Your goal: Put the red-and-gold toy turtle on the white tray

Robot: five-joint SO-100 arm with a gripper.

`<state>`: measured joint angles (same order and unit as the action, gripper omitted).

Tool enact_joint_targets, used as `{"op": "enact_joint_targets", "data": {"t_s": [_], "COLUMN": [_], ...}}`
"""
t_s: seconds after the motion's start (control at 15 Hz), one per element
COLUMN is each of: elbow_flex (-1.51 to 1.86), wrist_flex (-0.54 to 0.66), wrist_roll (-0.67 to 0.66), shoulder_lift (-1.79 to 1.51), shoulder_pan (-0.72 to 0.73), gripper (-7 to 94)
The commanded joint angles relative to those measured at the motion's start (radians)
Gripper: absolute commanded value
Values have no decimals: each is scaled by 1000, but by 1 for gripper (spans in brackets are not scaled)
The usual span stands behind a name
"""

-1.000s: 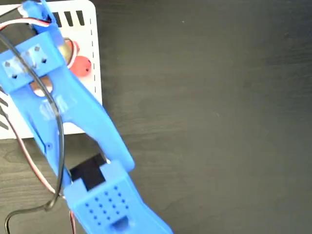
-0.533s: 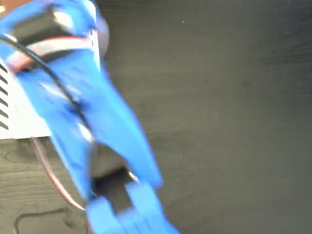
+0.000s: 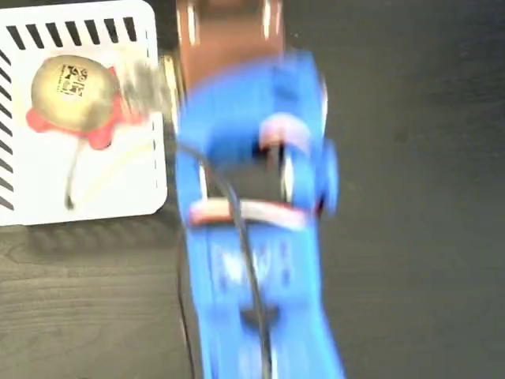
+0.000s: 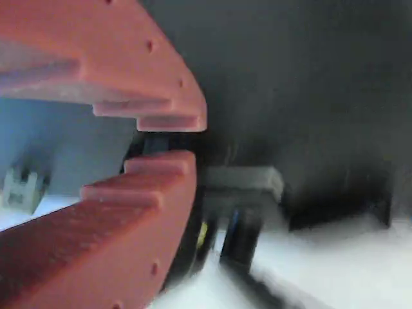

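Turtle (image 3: 69, 95) on white tray (image 3: 126, 185), fixed view only; wrist view: gripper (image 4: 168, 141) jaws slightly parted, empty.

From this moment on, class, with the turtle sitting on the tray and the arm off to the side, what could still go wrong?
1. The red-and-gold toy turtle lies in the upper part of the white tray, near its right rim; a knock might push it off.
2. The arm is motion-blurred just right of the tray, so a swing back could clip the rim.
3. The end effector shows only a narrow gap and holds nothing; the blur hides where it is heading.
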<state>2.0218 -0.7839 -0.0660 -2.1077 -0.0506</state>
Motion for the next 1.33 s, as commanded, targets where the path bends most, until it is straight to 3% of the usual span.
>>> {"op": "enact_joint_targets", "data": {"t_s": [0.0,0.27,0.53,0.93,1.27], "elbow_flex": [342,678,833,893,897], "wrist_flex": [91,15,-213,-483,-486], "wrist_roll": [-12,23,25,69,38], "shoulder_lift": [-256,-535,-881,-1120,-1141], "shoulder_pan": [28,43,48,29,43], "gripper": [0,0,0,0,0]}}
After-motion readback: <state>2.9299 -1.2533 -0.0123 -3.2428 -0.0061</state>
